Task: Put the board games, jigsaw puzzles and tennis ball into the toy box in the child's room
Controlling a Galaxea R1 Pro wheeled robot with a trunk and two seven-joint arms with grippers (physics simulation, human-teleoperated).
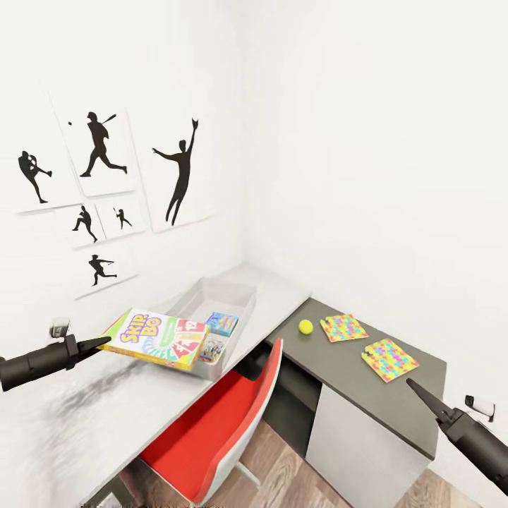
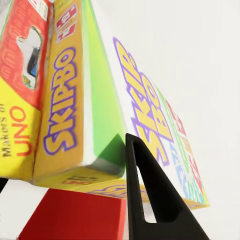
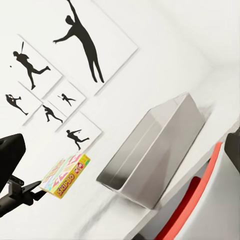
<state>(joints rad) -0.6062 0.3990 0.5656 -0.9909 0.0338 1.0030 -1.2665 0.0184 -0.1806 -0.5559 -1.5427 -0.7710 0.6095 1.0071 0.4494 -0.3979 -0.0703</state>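
Skip-Bo board game (image 1: 161,339) held in left hand (image 1: 101,343) over bench (image 1: 106,402).
Head: toy box (image 1: 212,303) holds two games; tennis ball (image 1: 305,326), two jigsaw puzzles (image 1: 343,327) on dark section; right hand (image 1: 411,385) grip undeterminable. Left wrist: finger (image 2: 150,200) against game. Right wrist: box beside game.

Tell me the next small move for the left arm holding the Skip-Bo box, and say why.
Probably carry it a little further over the toy box and lower it. The left pincer holds the Skip-Bo game by its edge, raised and overlapping the bin's near rim, with two other games already inside.
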